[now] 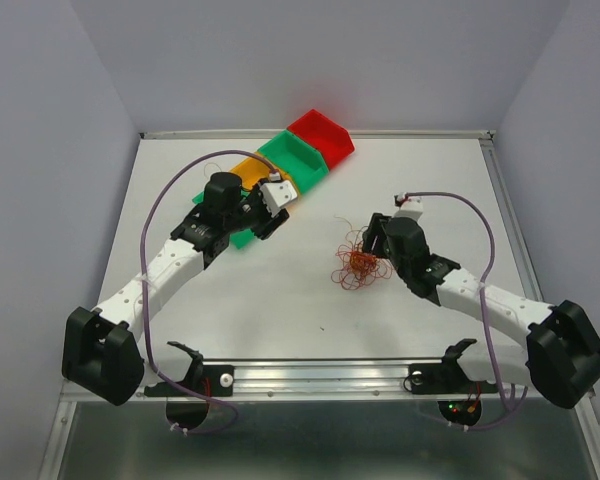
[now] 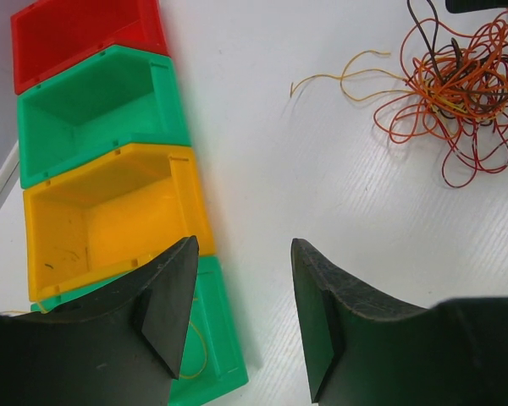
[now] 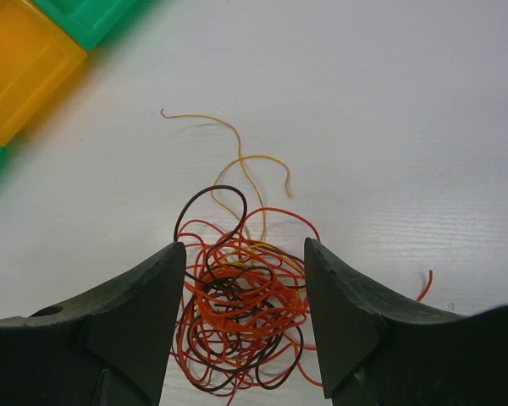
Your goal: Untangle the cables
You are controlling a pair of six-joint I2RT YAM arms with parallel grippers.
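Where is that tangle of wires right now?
In the top view, the wires lie on the table right of centre, right at the tips of the open right pincer; the coloured bins sit further left.

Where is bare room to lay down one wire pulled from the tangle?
Free: the wide patch between the tangle and the near table edge; also the far right corner beside the red bin. Crowded: the tangle at the right pincer, the bins by the left pincer.
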